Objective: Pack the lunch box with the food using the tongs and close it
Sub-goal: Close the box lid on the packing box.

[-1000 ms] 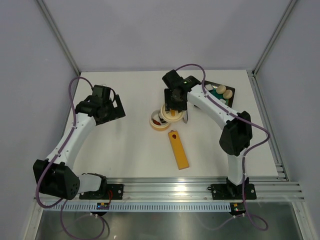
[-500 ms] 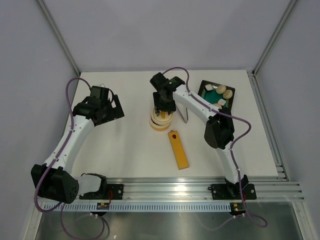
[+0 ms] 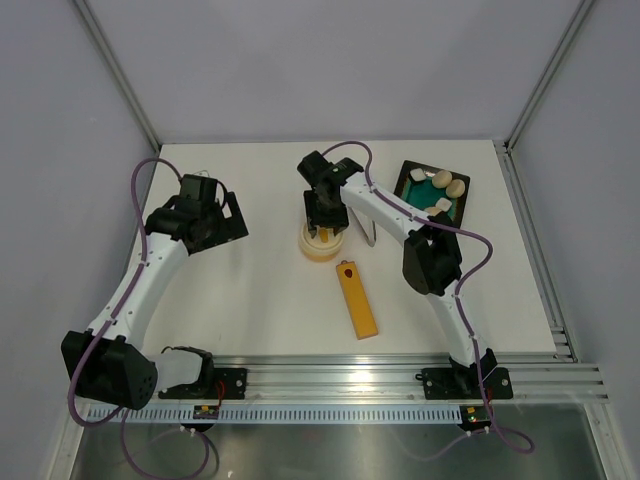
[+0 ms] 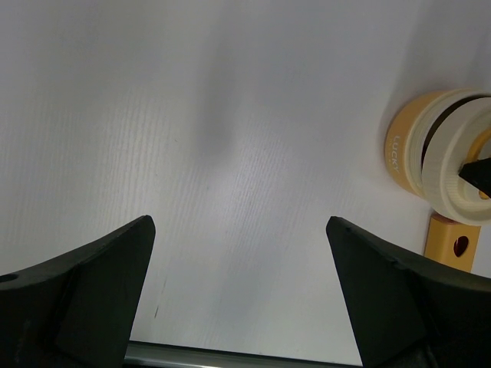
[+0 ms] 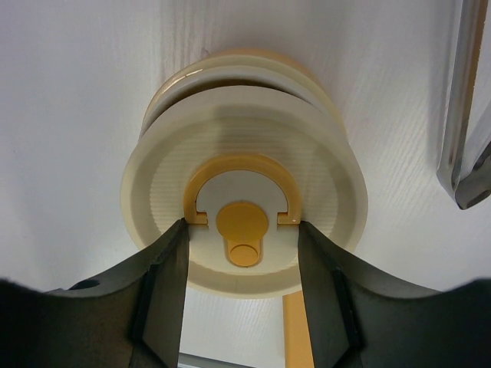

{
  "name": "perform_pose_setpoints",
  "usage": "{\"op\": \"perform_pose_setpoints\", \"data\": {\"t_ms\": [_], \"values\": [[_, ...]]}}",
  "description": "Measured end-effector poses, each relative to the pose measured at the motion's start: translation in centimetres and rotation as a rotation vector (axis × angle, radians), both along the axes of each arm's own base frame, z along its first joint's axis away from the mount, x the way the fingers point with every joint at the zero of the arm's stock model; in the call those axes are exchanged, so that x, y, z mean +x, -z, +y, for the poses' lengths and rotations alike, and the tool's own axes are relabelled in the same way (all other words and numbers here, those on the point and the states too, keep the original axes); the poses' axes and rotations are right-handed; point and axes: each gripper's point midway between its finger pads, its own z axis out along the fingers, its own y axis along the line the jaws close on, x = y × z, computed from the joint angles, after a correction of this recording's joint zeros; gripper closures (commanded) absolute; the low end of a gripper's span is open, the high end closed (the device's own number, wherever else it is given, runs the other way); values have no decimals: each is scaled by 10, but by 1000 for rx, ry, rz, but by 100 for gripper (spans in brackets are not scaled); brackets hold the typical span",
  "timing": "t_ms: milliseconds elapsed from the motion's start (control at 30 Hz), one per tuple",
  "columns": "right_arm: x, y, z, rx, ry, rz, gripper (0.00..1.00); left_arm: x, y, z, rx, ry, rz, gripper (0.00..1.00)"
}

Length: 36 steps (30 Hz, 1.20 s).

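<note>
The right gripper (image 5: pixel 242 230) has swung left since a second ago. Half open and clamped on the lid (image 5: pixel 245 146), it now holds it over the box (image 3: pixel 320 247). The left gripper (image 4: pixel 238 224) gapes wide, empty, unchanged. The tongs (image 3: pixel 372 230) lie just right of the box.

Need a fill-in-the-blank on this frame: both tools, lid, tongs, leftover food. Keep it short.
1. The right tool holds the ___ over the lunch box.
2. The left tool is ___ and holds nothing.
3. The tongs lie beside the lunch box, held by ___ tool.
4. Some food sits in the black tray, whose inside is ___.
Missing: lid; open; neither; green.
</note>
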Motion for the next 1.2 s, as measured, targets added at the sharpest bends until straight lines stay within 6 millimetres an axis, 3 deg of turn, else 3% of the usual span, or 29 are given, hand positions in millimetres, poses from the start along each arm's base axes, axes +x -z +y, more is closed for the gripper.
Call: {"op": "perform_pose_setpoints", "data": {"t_ms": [367,1200], "values": [[7,10,6,3,4,-3,63,-3,2,1,-2,0,2,1],[8,11,9,-42,3,-36,63,-3,2,-1,-8,4,2,1]]}}
